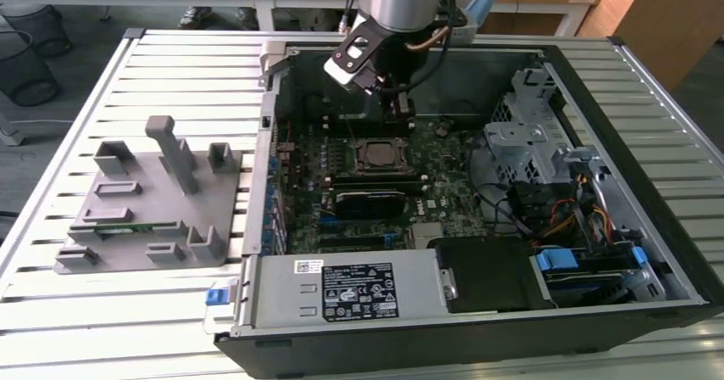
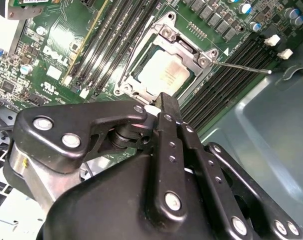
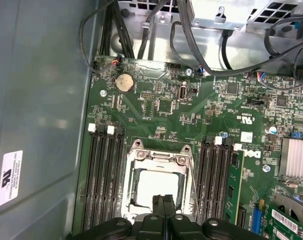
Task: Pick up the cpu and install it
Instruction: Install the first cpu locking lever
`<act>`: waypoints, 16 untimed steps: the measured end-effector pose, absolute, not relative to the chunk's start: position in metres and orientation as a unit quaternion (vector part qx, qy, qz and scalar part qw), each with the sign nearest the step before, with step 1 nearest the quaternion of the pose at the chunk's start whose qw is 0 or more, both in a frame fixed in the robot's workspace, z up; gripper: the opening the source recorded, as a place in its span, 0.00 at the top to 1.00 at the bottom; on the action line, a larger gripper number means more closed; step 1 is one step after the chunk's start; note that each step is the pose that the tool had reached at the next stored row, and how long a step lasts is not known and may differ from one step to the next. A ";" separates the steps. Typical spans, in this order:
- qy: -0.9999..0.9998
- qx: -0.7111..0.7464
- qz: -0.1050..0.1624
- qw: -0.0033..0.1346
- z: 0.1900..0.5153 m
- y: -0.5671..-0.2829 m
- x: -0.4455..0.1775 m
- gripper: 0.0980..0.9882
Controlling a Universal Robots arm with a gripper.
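Resting in motherboard [image 3: 191, 110] socket [image 2: 164, 70]: cpu [image 2: 163, 75]; jaws closed above.

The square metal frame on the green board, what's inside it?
The silvery cpu lies flat inside the frame. The gripper covers its near edge in the first wrist view. What's under it is hidden.

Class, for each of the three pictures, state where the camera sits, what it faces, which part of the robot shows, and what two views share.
Exterior view: off the arm, looking down into the open computer case on a slatted table; the arm and gripper hang over the motherboard.
Second wrist view: on the wrist, facing the cpu seated in the socket; the gripper body fills the foreground.
First wrist view: on the wrist, facing the motherboard; the shut fingers overlap the cpu.
Shared: both wrist views show cpu, socket and memory slots.
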State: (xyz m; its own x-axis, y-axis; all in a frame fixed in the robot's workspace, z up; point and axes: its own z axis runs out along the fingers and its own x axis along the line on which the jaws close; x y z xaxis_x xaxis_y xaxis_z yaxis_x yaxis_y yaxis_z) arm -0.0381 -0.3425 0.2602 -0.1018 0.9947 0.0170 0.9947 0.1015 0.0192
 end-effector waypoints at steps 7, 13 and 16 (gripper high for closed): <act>0.742 0.670 0.012 0.001 0.267 -0.342 -0.038 0.99; 0.742 0.670 0.012 0.001 0.271 -0.342 -0.038 0.99; 0.753 0.658 0.012 0.001 0.271 -0.342 -0.038 0.99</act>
